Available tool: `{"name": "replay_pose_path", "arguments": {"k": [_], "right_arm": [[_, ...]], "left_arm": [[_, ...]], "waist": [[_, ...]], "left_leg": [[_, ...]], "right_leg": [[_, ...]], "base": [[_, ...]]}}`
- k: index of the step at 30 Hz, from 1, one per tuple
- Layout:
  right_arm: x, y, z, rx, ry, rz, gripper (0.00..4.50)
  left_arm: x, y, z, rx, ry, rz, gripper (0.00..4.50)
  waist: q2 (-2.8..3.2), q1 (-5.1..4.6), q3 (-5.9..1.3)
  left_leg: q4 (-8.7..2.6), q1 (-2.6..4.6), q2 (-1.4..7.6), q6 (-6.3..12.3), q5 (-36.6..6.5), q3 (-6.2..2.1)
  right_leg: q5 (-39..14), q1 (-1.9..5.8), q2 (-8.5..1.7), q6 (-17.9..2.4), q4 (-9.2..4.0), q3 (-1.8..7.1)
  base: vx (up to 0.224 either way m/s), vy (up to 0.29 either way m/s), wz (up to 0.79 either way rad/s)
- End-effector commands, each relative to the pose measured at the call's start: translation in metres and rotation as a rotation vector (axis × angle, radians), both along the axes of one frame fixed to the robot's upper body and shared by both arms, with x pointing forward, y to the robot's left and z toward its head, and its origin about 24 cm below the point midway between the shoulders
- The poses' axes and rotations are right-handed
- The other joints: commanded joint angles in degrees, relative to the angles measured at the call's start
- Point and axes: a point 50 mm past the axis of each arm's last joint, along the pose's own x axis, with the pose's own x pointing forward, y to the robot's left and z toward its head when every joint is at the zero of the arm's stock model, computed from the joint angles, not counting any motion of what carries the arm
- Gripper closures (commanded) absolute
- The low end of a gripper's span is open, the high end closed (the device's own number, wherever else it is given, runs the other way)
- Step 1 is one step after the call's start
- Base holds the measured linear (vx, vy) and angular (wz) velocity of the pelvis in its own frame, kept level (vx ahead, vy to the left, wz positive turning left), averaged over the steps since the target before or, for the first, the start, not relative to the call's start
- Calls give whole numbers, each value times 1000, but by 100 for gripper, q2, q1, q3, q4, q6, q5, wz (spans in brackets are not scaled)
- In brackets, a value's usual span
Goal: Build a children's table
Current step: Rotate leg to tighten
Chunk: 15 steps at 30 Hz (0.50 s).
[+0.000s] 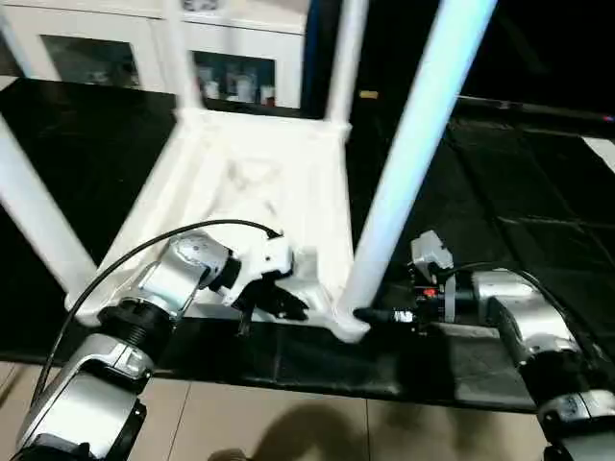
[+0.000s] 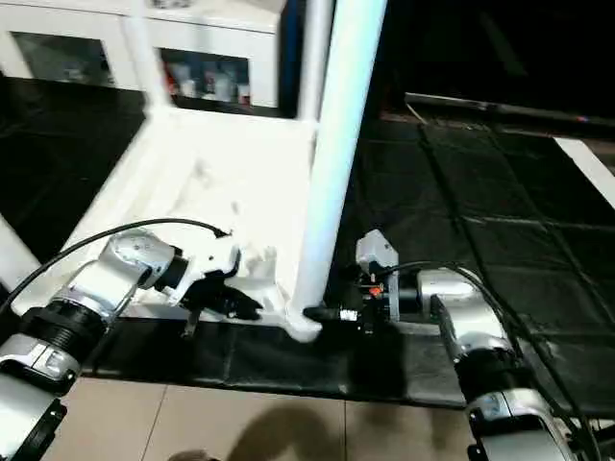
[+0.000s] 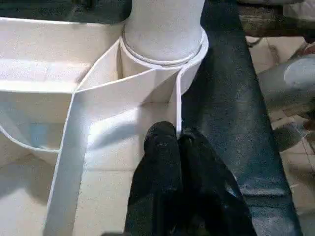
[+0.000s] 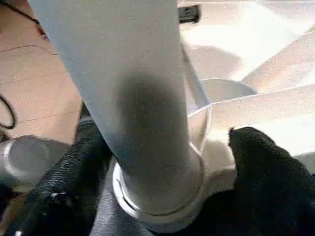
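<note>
dark matting covers the work table and a white cabinet [image 1: 144, 48] with glass doors stands at the back. the left gripper [image 3: 176, 142] has its two black fingers pressed together, and between them it appears to pinch a thin rib on the underside of the table top [image 1: 269, 182], likely to steady the top while a leg is seated. the right gripper [image 4: 162, 162] is spread, one finger on each side of the near leg [image 1: 413, 154] at its base, where the leg enters the rounded corner socket [image 1: 348, 322]; whether the fingers touch the leg i cannot tell. the children's table lies upside down on the matting, ribbed underside up, so the sockets face upward. other legs [image 1: 34, 216] already stand in the remaining corners, so the build looks close to finished.
</note>
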Motion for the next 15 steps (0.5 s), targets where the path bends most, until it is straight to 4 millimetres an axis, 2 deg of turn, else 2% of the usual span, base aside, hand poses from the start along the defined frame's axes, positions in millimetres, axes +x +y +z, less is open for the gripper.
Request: {"name": "replay_pose_path", "arguments": {"k": [1,3,4,6,9,11,15], "right_arm": [[3,-2,1,-17,0,16,95],[3,-2,1,-19,4,26,101],[4,-1,1,-19,5,31,108],[4,0,2,-13,9,42,135],[5,1,4,0,17,58,144],[4,2,4,9,25,76,172],[4,3,3,18,33,89,182]], "left_arm": [[-4,-12,3,20,-4,-100,450],[-4,-12,3,20,-4,-104,450],[-4,-12,3,21,-5,-106,450],[-5,-11,3,23,-4,-110,450],[-5,-10,2,25,-4,-112,450],[-5,-10,2,27,-2,-113,450],[-5,-10,2,28,-2,-109,450]], "waist": [[9,-33,-364],[8,-36,-369],[-15,-39,-372],[-14,-39,-372],[-9,-35,-376],[-12,-34,-381],[-13,-34,-382]], "left_leg": [[-356,97,404,280,-914,-154],[-355,70,396,285,-852,-160],[-351,65,394,296,-826,-157],[-354,64,395,300,-794,-163],[-348,62,394,331,-761,-161],[-344,64,395,343,-729,-158],[-343,58,394,356,-708,-158]], "right_leg": [[-1621,254,-677,-900,-435,435],[-1568,274,-675,-902,-420,433],[-1556,280,-674,-883,-417,432],[-1560,280,-673,-876,-410,429],[-1566,280,-671,-846,-409,429],[-1468,276,-664,-878,-394,429],[-1452,279,-669,-893,-391,427]], "base": [[0,0,0],[0,0,0],[0,0,0],[0,0,0],[0,0,0],[0,0,0],[0,0,0]]}}
